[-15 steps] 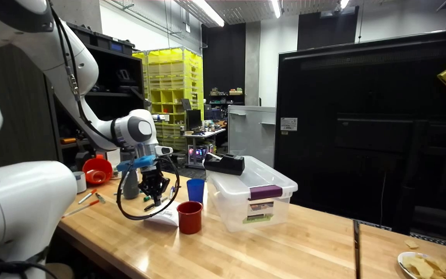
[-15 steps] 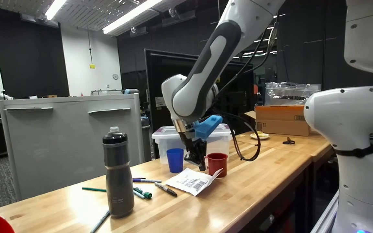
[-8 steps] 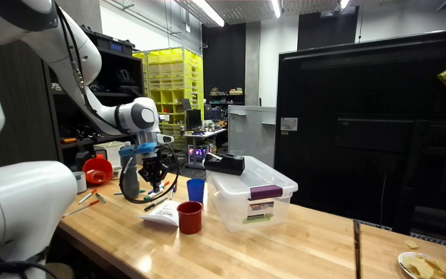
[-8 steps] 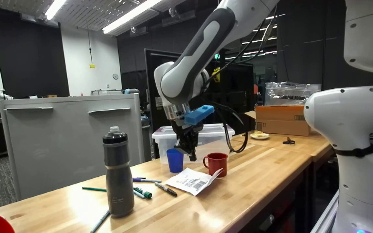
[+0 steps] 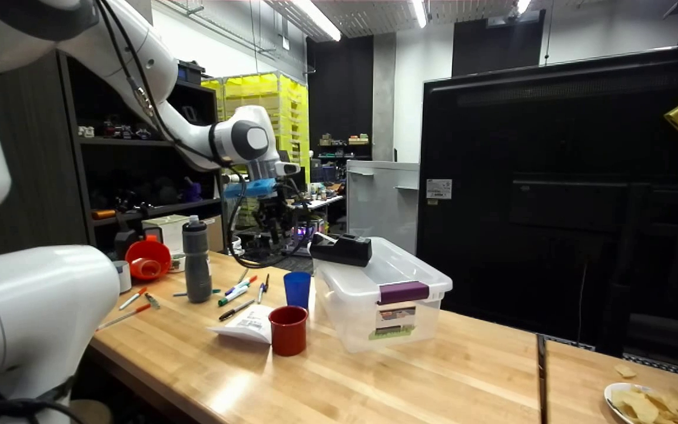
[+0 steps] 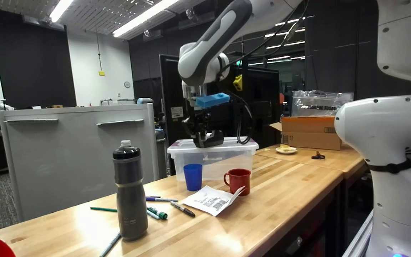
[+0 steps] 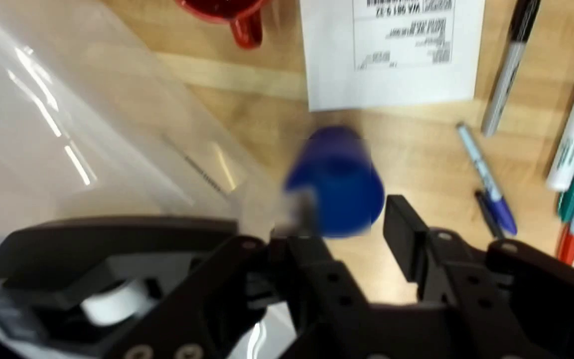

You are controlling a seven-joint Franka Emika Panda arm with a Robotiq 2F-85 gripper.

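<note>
My gripper (image 7: 349,219) hangs open above the table with nothing held between its fingers. Below the gap, the blue cup (image 7: 349,199) stands upright on the wood; it also shows in both exterior views, as the blue cup (image 5: 298,290) and the blue cup (image 6: 193,177). In an exterior view the gripper (image 6: 200,137) overlaps the black tape dispenser (image 6: 211,140), which lies on the lidded clear bin (image 6: 223,169). The wrist view shows that dispenser (image 7: 207,229) beside the left finger. A red mug (image 5: 288,331) and a white paper packet (image 6: 209,200) sit near the cup.
Several markers and pens (image 5: 239,292) lie loose on the table. A grey bottle (image 6: 131,200) stands by them. Around are a red container (image 5: 148,259) on its side, a chip plate (image 6: 286,150), scissors (image 6: 318,155), a cardboard box (image 6: 310,132) and a large black screen (image 5: 551,206).
The arm has risen from near the packet and swung over toward the clear bin and blue cup. The gripper's jaws have opened. The objects on the table stay put.
</note>
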